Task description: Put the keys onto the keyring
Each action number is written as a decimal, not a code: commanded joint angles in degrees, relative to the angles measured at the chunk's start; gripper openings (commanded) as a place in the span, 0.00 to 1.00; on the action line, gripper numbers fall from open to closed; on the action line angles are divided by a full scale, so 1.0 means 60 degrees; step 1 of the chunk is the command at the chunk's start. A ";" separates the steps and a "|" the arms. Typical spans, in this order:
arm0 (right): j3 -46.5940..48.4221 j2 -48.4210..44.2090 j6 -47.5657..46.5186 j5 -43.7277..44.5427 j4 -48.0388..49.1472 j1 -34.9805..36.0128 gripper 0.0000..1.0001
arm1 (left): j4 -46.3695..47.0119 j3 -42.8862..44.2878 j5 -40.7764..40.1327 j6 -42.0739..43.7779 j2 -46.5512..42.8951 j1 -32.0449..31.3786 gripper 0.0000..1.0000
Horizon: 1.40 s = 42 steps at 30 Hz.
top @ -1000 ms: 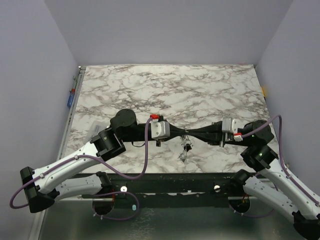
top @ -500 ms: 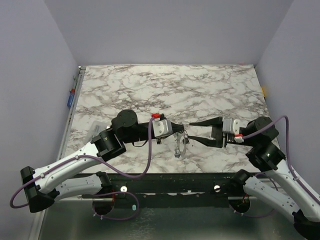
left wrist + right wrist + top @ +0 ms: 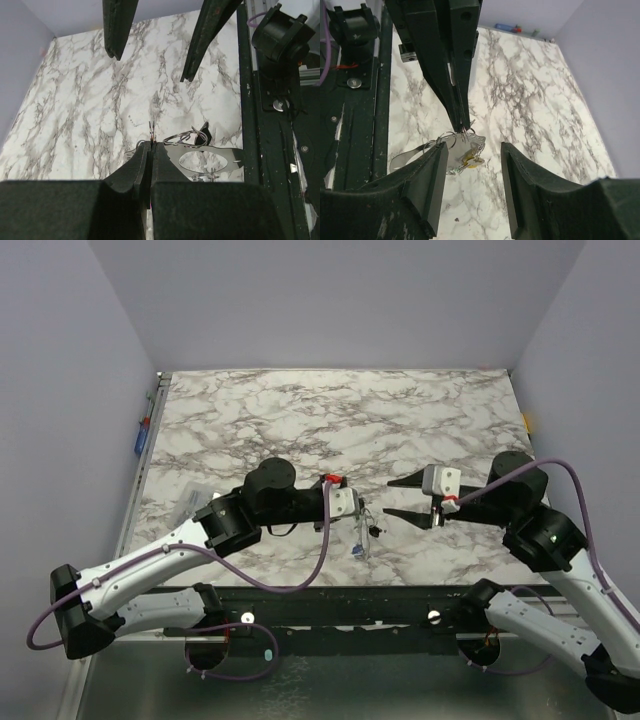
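My left gripper (image 3: 364,513) is shut on a thin wire loop, the keyring (image 3: 151,131), whose end sticks out past the fingertips (image 3: 150,148). From the ring hangs a bunch above the marble: silvery keys (image 3: 359,538), one with a yellow tag (image 3: 471,161), more wire loops (image 3: 186,135) and a flat silvery plate with an oval hole (image 3: 212,161). My right gripper (image 3: 393,499) stands open just right of the bunch, touching nothing. In the right wrist view its fingers (image 3: 434,177) flank the hanging keys (image 3: 465,145) from a short way back.
The marble tabletop (image 3: 340,420) has lavender walls on three sides. Along its left edge runs a rail with small coloured clips (image 3: 143,432). A black bar (image 3: 330,605) and the arm bases line the near edge.
The right gripper has opened, let go of the bunch and drawn back to the right. The left arm has shifted right, still pinching the ring with the keys dangling.
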 commanded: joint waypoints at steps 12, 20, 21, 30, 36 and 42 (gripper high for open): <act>0.1049 0.0928 -0.0095 0.0154 -0.2356 0.0046 0.59 | -0.0838 0.0834 0.0569 0.1219 0.0676 0.0000 0.00; 0.1318 0.1355 -0.0134 -0.0028 -0.2486 0.0061 0.59 | -0.1086 0.1074 0.0890 0.1326 0.1057 0.0008 0.00; 0.1327 0.1374 -0.0149 -0.0020 -0.2474 0.0061 0.59 | -0.1102 0.1103 0.0900 0.1325 0.1100 0.0004 0.00; 0.1320 0.1424 -0.0233 0.0116 -0.2539 0.0050 0.56 | -0.1118 0.1628 0.1061 0.1172 0.1811 0.0016 0.00; 0.0778 0.1138 -0.0096 -0.0152 -0.1693 0.0052 0.55 | -0.1100 0.1812 0.1136 0.1072 0.2078 0.0016 0.00; 0.0790 0.1220 -0.0380 0.0433 -0.2047 0.0052 0.53 | -0.1089 0.1871 0.1127 0.1035 0.2108 0.0016 0.00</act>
